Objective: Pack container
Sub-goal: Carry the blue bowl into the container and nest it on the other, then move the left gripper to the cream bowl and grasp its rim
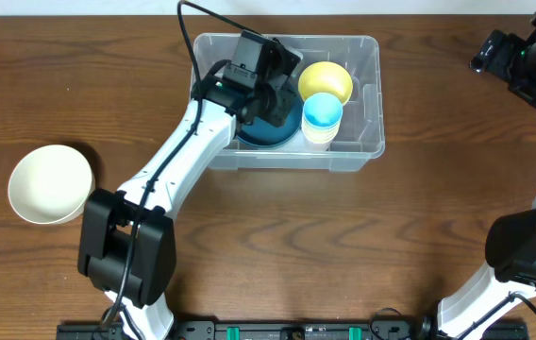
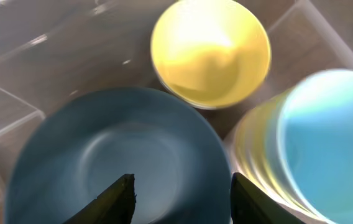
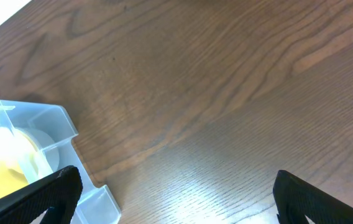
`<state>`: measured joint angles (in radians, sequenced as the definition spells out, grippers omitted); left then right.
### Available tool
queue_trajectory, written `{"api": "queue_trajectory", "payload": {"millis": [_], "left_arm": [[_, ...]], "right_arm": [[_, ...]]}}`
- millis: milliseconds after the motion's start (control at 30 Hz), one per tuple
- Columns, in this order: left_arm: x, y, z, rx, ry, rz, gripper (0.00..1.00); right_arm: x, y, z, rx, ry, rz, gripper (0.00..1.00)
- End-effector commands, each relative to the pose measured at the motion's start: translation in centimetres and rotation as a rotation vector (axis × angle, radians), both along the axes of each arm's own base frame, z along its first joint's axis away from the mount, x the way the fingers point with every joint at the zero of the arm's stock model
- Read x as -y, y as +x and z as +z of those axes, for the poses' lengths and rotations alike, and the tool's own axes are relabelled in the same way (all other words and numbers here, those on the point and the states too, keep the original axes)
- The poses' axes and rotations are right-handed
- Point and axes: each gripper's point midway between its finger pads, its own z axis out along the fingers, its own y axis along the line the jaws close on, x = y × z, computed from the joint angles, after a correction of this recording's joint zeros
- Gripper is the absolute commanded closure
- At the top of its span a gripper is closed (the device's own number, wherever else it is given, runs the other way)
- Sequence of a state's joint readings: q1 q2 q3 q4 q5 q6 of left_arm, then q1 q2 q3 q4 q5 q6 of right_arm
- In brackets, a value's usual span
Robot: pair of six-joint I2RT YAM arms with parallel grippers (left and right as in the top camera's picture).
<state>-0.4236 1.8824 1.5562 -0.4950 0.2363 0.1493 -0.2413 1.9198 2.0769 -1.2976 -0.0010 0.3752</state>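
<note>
1. Container: a large clear plastic bin standing on the far middle of the wooden bench. One of its corners shows at the left edge of the right wrist view.
2. Dark blue bowl: lies inside the container, in its left half, open side up. In the left wrist view it fills the lower left of the picture.
3. Yellow bowl: inside the container, at the far side, just right of the blue bowl.
4. Stack of cups: inside the container, on the near side of the yellow bowl. The top cup is light blue, with pale yellow ones below it.
5. Cream bowl: on the bench at the left, well apart from the container.
6. Left tool: reaches into the container above the blue bowl. Its fingers stand apart and nothing is between them.
7. Right tool: at the far right, above bare bench. Its fingers are spread wide and hold nothing.
</note>
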Motion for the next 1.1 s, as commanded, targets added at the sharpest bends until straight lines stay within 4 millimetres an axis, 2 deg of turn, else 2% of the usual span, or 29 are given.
{"api": "queue_trajectory", "payload": {"millis": [0, 100, 200, 267, 333, 433, 533, 667, 800, 1067], "left_arm": [[-2.6, 1.5, 2.0, 0.027, -0.038, 0.097, 0.5], [-5.9, 2.3, 4.3, 0.06, -0.06, 0.175, 0.5], [-10.8, 2.6, 6.6, 0.083, -0.059, 0.331, 0.5], [-15.4, 2.0, 8.5, 0.105, -0.03, 0.445, 0.5], [-18.4, 1.4, 9.4, 0.114, -0.001, 0.517, 0.5], [-24.0, -0.4, 9.6, 0.085, 0.073, 0.659, 0.49], [-28.3, -3.0, 7.5, -0.046, 0.111, 0.804, 0.49], [-32.1, -6.4, 3.5, -0.259, 0.11, 0.977, 0.49], [-34.5, -7.8, 0.7, -0.371, 0.115, 1.065, 0.49], [-38.1, -8.9, -4.6, -0.533, 0.112, 1.193, 0.49]], "right_arm": [[0.4, 0.0, 0.6, 0.017, -0.002, -0.02, 0.01], [0.4, 0.0, 0.6, 0.017, -0.002, -0.02, 0.01], [0.4, 0.0, 0.6, 0.017, -0.002, -0.02, 0.01], [0.4, 0.0, 0.6, 0.017, -0.002, -0.02, 0.01], [0.4, 0.0, 0.6, 0.017, -0.002, -0.02, 0.01], [0.4, 0.0, 0.6, 0.017, -0.002, -0.02, 0.01], [0.4, 0.0, 0.6, 0.017, -0.002, -0.02, 0.01], [0.4, 0.0, 0.6, 0.017, -0.002, -0.02, 0.01], [0.4, 0.0, 0.6, 0.017, -0.002, -0.02, 0.01], [0.4, 0.0, 0.6, 0.017, -0.002, -0.02, 0.01]]}}
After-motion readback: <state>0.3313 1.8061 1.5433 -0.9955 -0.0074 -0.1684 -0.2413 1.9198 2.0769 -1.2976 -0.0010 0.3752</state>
